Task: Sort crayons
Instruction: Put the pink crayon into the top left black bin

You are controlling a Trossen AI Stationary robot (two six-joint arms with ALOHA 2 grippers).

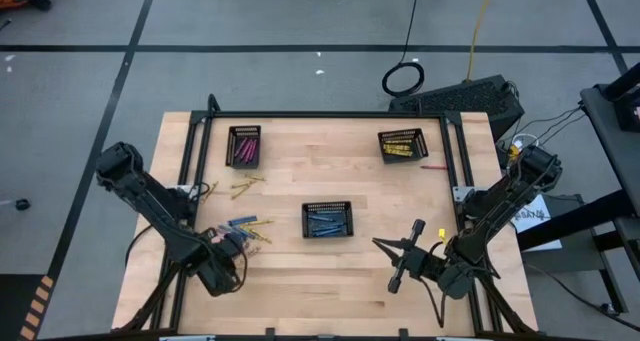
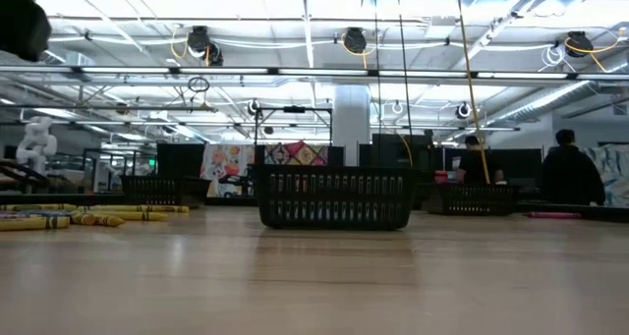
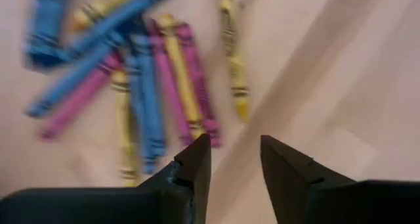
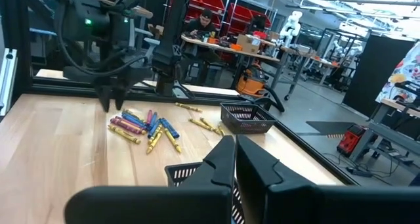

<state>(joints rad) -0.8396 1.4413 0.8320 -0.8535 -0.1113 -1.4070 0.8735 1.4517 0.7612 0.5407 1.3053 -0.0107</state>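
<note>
Crayons partly sorted: three trays hold colours, a loose heap is left.

From my seat, my left gripper (image 3: 233,161) hovers just above the mixed crayons (image 3: 141,86) at the near left of the bench (image 1: 300,281), jaws spread and holding nothing; my right gripper (image 1: 408,253) waits near right, pressed together and empty. Mid-bench, the blue tray (image 1: 327,219) is filled. A few yellow crayons (image 1: 245,186) lie loose beyond the heap. At the far edge sit the pink tray (image 1: 244,146) and yellow tray (image 1: 402,143), with one stray pink crayon (image 1: 432,167) beside the latter. I judge the heap is the main work left.
</note>
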